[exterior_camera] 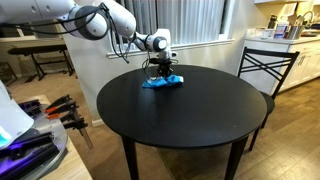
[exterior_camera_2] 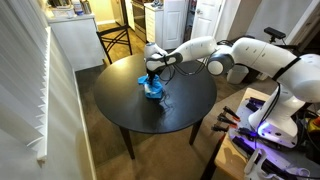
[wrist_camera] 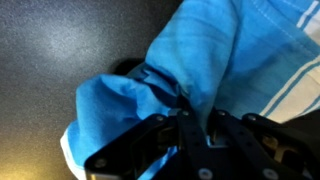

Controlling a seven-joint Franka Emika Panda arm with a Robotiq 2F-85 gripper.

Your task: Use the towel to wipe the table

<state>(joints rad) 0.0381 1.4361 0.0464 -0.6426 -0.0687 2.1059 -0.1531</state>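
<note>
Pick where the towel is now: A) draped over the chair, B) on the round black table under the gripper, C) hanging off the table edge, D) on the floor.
B: in both exterior views the blue towel lies on the table, with the gripper down on it.

In an exterior view, the white arm [exterior_camera_2: 205, 52] is reaching in from the right over the round black table [exterior_camera_2: 180, 115]. The tool [exterior_camera_2: 152, 82] is pointing downward and touching the bunched blue towel [exterior_camera_2: 153, 94], which is lying near the table's far edge. A dark chair [exterior_camera_2: 118, 40] is standing beyond the table.
</note>
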